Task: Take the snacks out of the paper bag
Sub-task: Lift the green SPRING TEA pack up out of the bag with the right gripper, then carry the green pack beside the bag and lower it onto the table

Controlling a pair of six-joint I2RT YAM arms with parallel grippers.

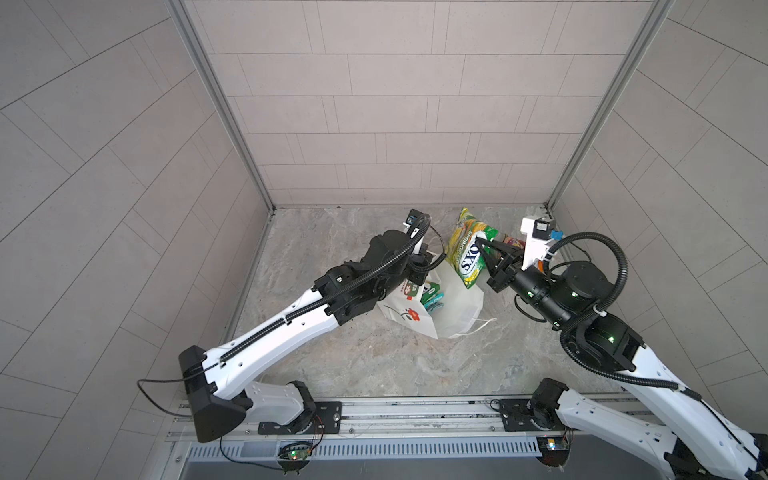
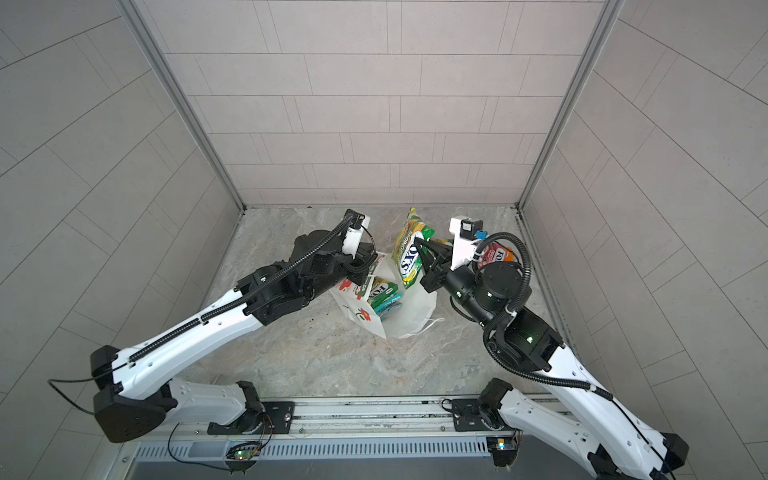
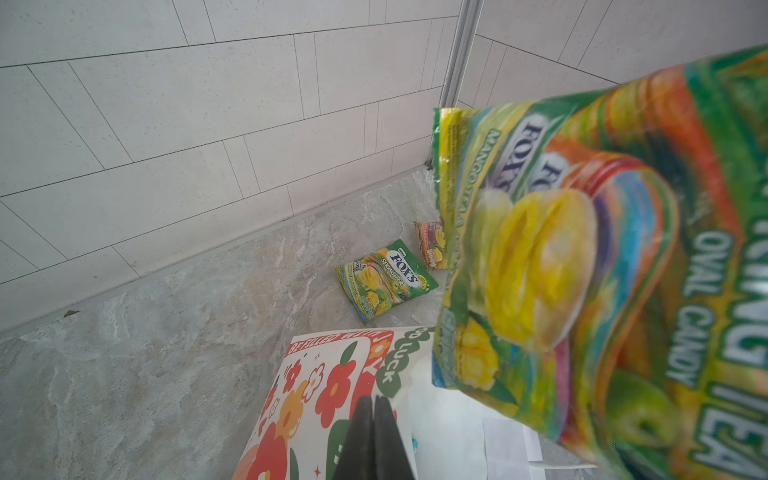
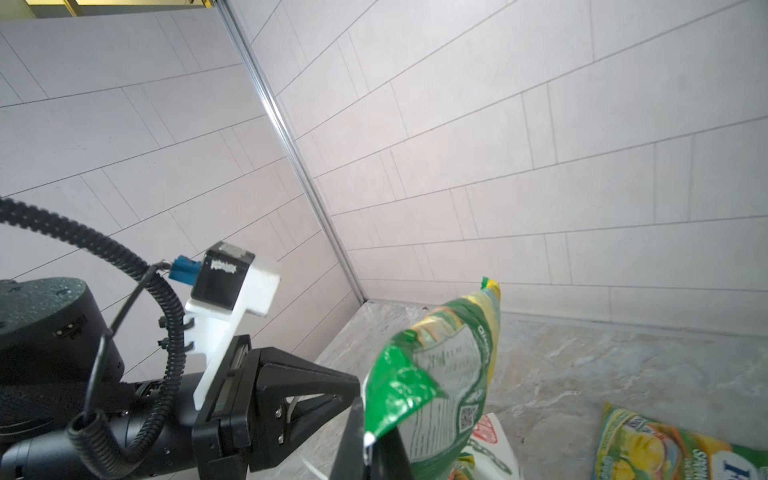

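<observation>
Holding green-yellow packet [image 1: 462, 245] above paper bag [image 1: 457, 309] in clenched right hand [image 1: 480, 243], left hand [image 3: 374, 405] pinching rim; next, probably release into bag.

Tabletop [image 1: 374, 365] bears bag [image 1: 405, 318], green packet [image 3: 386, 278], seemingly orange packet [image 3: 430, 245].
</observation>
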